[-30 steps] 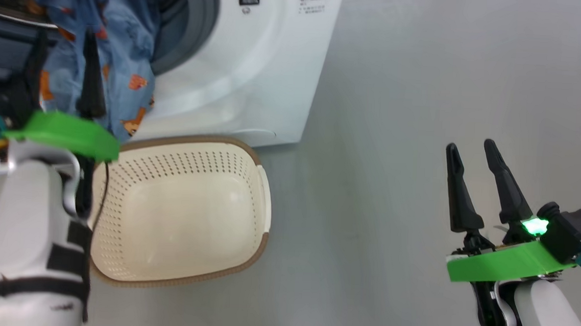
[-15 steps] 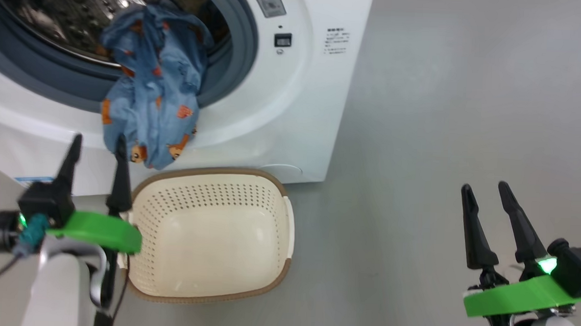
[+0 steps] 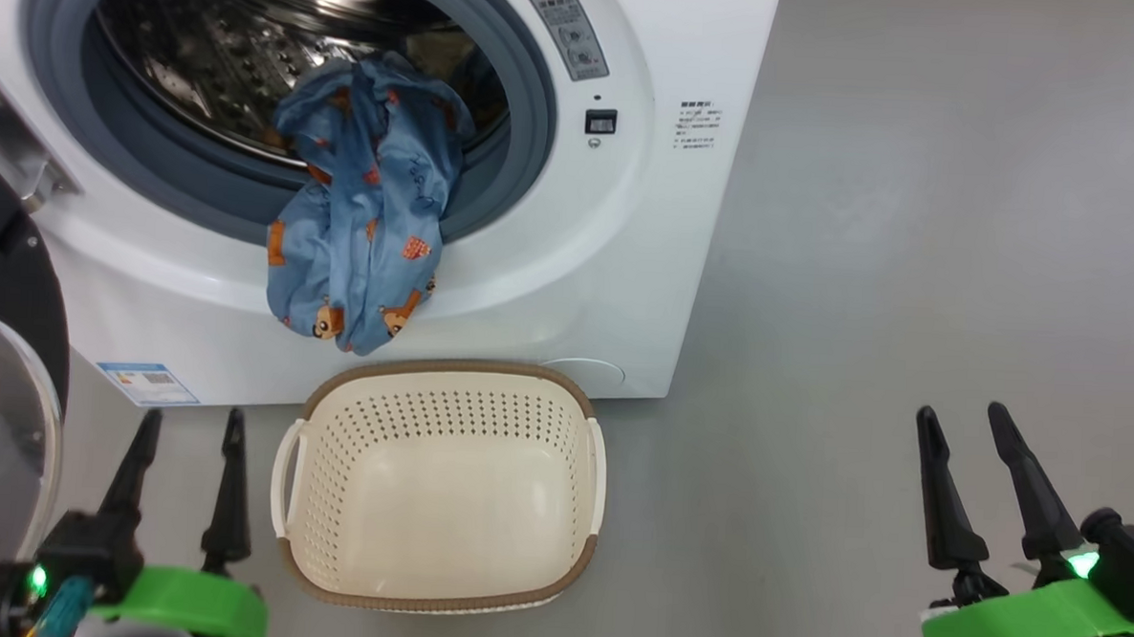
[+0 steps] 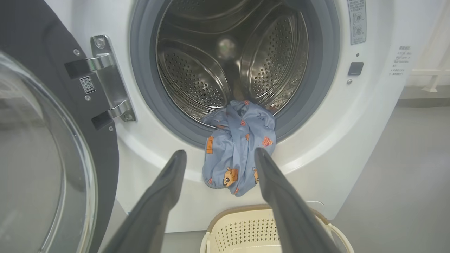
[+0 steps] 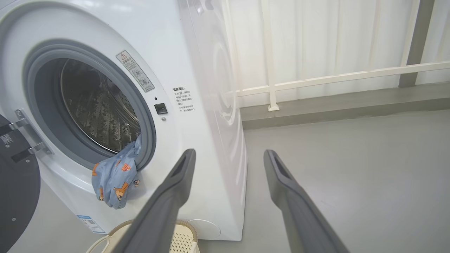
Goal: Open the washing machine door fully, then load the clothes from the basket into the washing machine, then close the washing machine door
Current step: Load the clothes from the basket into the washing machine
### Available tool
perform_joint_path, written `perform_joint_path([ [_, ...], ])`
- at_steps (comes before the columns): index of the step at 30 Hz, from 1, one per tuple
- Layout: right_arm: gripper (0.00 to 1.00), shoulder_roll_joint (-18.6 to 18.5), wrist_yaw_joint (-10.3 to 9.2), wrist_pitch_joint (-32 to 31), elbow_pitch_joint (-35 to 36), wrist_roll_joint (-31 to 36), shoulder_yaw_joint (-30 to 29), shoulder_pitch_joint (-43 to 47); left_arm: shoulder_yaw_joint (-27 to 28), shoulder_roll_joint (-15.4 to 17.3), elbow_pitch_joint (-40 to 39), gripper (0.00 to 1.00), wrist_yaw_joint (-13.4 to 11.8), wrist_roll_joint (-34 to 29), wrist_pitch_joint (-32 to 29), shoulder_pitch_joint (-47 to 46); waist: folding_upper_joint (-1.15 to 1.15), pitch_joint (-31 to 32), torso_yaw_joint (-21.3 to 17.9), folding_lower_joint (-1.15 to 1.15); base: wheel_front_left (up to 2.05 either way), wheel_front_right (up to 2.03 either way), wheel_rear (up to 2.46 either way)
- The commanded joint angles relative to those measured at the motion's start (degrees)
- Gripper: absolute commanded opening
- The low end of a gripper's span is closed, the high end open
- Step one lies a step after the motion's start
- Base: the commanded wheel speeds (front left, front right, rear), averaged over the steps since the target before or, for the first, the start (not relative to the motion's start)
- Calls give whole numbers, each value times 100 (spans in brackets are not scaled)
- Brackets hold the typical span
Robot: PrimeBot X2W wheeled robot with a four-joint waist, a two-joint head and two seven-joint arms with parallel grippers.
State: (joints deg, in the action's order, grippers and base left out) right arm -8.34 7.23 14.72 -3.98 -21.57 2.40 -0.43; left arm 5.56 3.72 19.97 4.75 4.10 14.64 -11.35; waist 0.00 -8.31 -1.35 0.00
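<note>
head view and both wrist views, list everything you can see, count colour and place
big white front-loading washing machine: one, white with steel drum and grey-blue seal, behind the basket
round door with black rim and clear glass bowl: one, swung open on the machine's left
light blue printed clothes: one bundle, piece count unclear, hanging out of the drum mouth over the seal, above the basket
cream perforated plastic basket with brown rim: one, on the floor against the machine front, no clothes in it
blue label sticker: one, low on the machine front
grey floor: around the machine
white railing: one, beyond the machine
left tool: one, dark fingers, open, left of the basket
right tool: one, dark fingers, open, over bare floor
</note>
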Motion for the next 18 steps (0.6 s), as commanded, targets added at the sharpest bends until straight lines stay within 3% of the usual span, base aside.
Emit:
perform_joint_path([
  [1, 100, -108, 25, 28, 150, 4, 63, 52, 238, 41, -254, 100, -2, 69, 36, 77, 0, 43, 30, 0, 0, 0, 0],
  [18, 100, -140, 25, 28, 192, 4, -9, 143, 247, -61, -663, 100, -2, 149, 36, 428, 0, 61, 70, 0, 0, 0, 0],
])
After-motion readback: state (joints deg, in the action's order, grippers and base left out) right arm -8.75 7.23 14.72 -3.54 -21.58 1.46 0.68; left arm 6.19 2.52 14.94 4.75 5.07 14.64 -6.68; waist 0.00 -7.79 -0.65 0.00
